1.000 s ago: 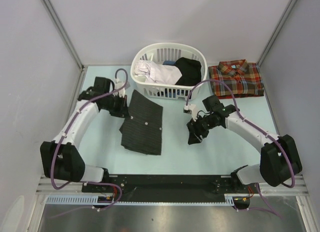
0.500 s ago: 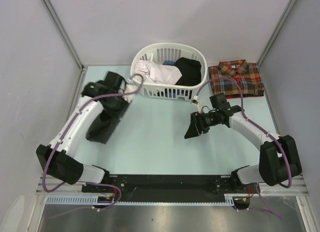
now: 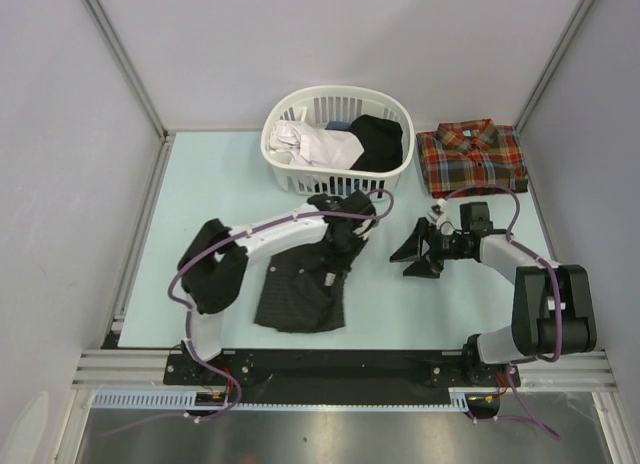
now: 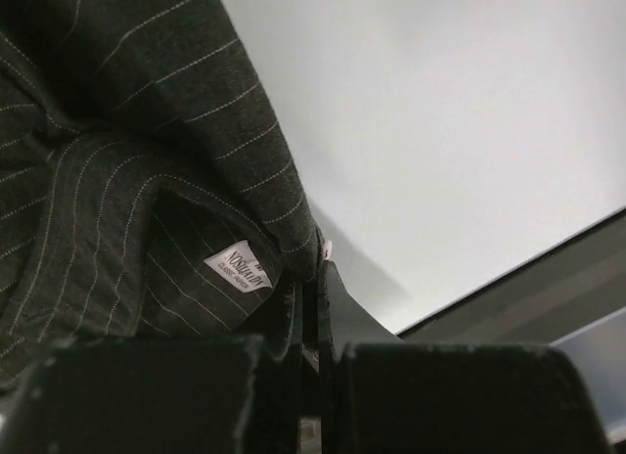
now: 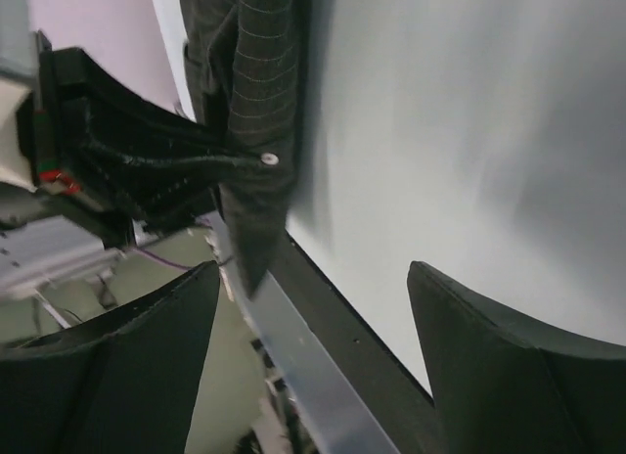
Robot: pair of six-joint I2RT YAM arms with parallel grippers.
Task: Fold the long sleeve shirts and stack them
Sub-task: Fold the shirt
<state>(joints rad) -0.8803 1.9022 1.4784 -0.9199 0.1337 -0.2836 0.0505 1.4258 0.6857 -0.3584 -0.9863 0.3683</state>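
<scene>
Left wrist view: the left hand (image 4: 311,293) is pinched shut on an edge of the charcoal pinstriped button-up shirt (image 4: 117,229), beside its white label (image 4: 242,270). From above, that shirt droops just in front of the white plastic laundry basket (image 3: 338,91), its lower part bunched on the pale tabletop (image 3: 220,184). It looks light, limp and prone to sagging, so corners or seams should hold best. The right hand (image 3: 415,254), to the basket's front right, gapes wide and empty. The folded red plaid flannel shirt (image 3: 472,159) lies right of the basket. A second ago the dark shirt lay flat further left, and the right hand was narrower.

The label (image 4: 242,270) on the pinstriped shirt (image 4: 117,209) is sharp enough to read in part.
</scene>
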